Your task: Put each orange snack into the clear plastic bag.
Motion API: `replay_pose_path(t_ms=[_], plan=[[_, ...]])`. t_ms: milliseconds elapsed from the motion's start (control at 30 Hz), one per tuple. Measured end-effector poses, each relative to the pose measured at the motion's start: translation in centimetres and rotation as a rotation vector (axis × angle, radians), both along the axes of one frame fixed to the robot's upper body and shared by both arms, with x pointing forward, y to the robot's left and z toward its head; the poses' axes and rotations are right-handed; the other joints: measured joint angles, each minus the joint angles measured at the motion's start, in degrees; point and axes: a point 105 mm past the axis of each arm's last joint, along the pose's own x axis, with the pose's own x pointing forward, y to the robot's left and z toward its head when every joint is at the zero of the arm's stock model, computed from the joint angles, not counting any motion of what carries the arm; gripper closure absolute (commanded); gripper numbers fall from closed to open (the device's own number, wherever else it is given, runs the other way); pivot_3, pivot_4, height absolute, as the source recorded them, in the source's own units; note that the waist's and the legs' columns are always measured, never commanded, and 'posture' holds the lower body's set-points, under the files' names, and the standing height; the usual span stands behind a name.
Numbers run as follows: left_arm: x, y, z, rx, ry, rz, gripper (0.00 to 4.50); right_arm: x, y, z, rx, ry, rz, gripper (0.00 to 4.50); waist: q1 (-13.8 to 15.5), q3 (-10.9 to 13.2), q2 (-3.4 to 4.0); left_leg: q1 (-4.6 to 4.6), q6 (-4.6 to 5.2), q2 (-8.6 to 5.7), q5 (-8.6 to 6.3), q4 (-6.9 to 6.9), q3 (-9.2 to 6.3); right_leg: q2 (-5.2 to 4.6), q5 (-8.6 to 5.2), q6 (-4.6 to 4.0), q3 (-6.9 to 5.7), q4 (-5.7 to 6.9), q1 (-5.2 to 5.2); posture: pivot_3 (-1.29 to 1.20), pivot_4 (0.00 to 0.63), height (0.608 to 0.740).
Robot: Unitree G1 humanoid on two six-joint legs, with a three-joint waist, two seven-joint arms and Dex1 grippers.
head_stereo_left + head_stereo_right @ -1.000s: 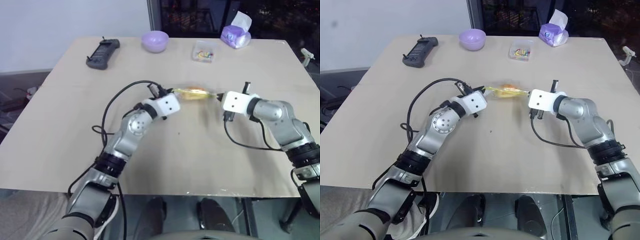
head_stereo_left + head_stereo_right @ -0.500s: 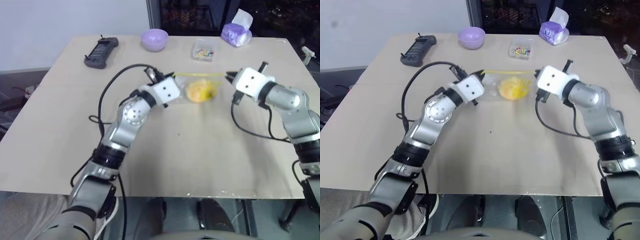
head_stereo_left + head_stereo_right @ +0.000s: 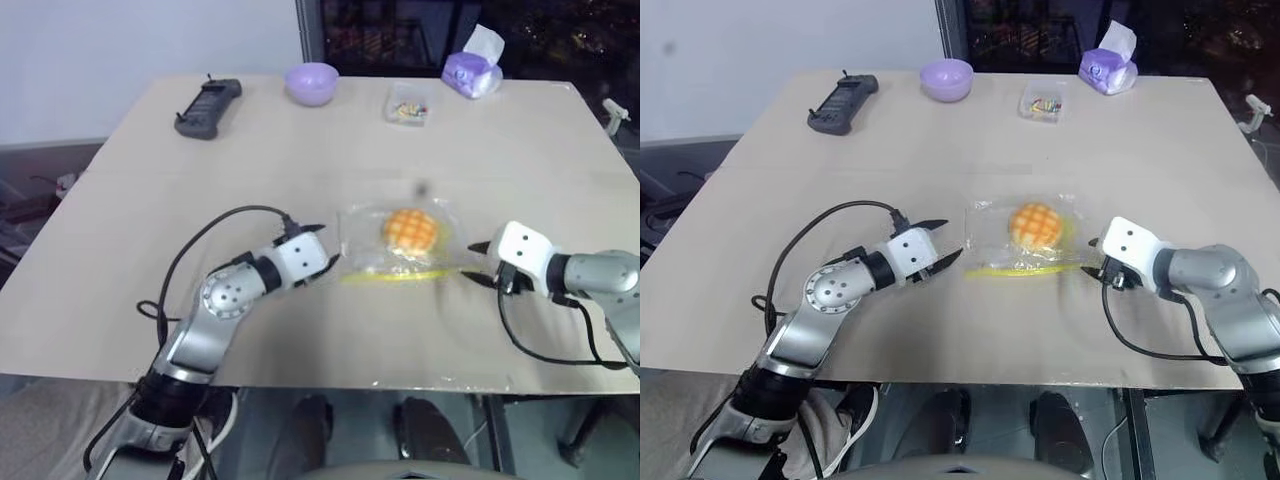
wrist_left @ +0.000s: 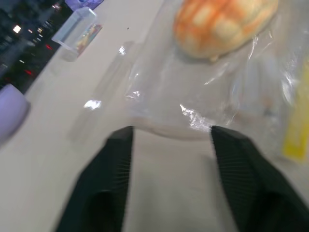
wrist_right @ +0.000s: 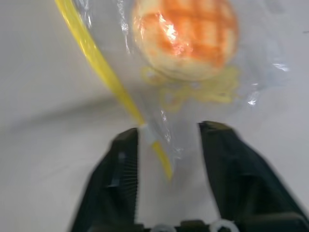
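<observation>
Between my jaws: bare tabletop on the left side; my left gripper stands spread, its fingers just short of the bag's edge, nothing pinched.
Right jaws: my right gripper is parted too, with the bag's corner and the end of the yellow seal strip lying between the fingers, not clamped.
Clear plastic bag: flat on the table between both grippers, resting free.
Orange snack: inside the bag, grid side up, so bagging looks done to me.
Count: one snack, one bag, two grippers.
Far edge: purple bowl, remote, small clear box, tissue pack, one each.
</observation>
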Motion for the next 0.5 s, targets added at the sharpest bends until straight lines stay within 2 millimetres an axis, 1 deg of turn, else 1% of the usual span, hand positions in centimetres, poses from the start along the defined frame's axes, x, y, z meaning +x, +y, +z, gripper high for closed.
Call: replay_pose_path(t_ms=[67, 100, 200, 267, 300, 367, 433, 500], plan=[[-1.0, 1.3, -0.5, -0.089, 0.146, 0.014, 1.12, -0.8, -0.8, 0.9, 0.102, 0.055, -0.021, 1.84, 0.0, 0.0, -0.01, -0.02, 0.01, 0.01, 0.00, -0.01, 0.01, -0.01, 0.00, -0.01, 0.01, -0.05, 0.00, 0.00, 0.150, 0.740], [-1.5, 2.3, -0.7, -0.112, 0.205, 0.027, 1.12, -1.0, -1.3, 1.7, 0.158, 0.063, -0.037, 1.84, -0.1, 0.0, -0.01, 0.02, 0.01, 0.04, 0.00, -0.02, 0.02, 0.00, 0.00, -0.01, 0.01, -0.04, 0.01, 0.00, 0.150, 0.740], [-1.7, 3.9, -0.2, -0.165, 0.266, 0.056, 1.12, -1.5, -2.9, 3.8, 0.297, 0.070, -0.070, 1.84, 0.2, 0.0, -0.03, 0.09, 0.01, 0.03, 0.00, -0.01, -0.03, 0.00, 0.00, -0.01, -0.06, 0.04, 0.08, 0.00, 0.150, 0.740], [-1.6, 5.2, 0.5, -0.228, 0.289, 0.089, 1.12, -2.0, -5.0, 4.0, 0.373, 0.115, -0.121, 1.84, 0.6, 0.0, -0.07, 0.21, 0.01, 0.02, -0.01, 0.02, -0.09, -0.01, 0.00, -0.01, -0.15, -0.01, 0.29, 0.00, 0.150, 0.740], [-1.6, 5.6, 0.7, -0.241, 0.296, 0.096, 1.12, -2.1, -5.7, 3.9, 0.381, 0.127, -0.138, 1.84, 0.7, 0.0, -0.07, 0.23, 0.01, 0.01, -0.01, 0.02, -0.08, -0.02, 0.00, -0.01, -0.13, -0.01, 0.30, 0.00, 0.150, 0.740], [-2.3, 6.9, 0.8, -0.259, 0.338, 0.099, 1.12, -2.2, -7.7, 3.9, 0.429, 0.142, -0.193, 1.84, 0.5, 0.0, -0.06, 0.25, 0.01, 0.02, -0.01, 0.02, -0.01, -0.02, 0.00, -0.01, -0.06, -0.03, 0.29, 0.00, 0.150, 0.740], [-3.0, 7.3, 0.7, -0.283, 0.381, 0.084, 1.12, -2.3, -9.1, 3.9, 0.450, 0.146, -0.220, 1.84, 0.3, 0.0, -0.05, 0.26, 0.01, 0.04, -0.01, 0.00, 0.01, -0.01, -0.01, -0.01, -0.05, -0.04, 0.29, 0.00, 0.150, 0.740], [-3.5, 7.2, 0.9, -0.312, 0.414, 0.062, 1.12, -2.5, -9.9, 4.0, 0.457, 0.148, -0.231, 1.84, 0.2, 0.0, -0.05, 0.27, 0.01, 0.05, -0.01, 0.00, 0.01, -0.01, -0.01, -0.01, -0.05, -0.02, 0.29, 0.00, 0.150, 0.740]])
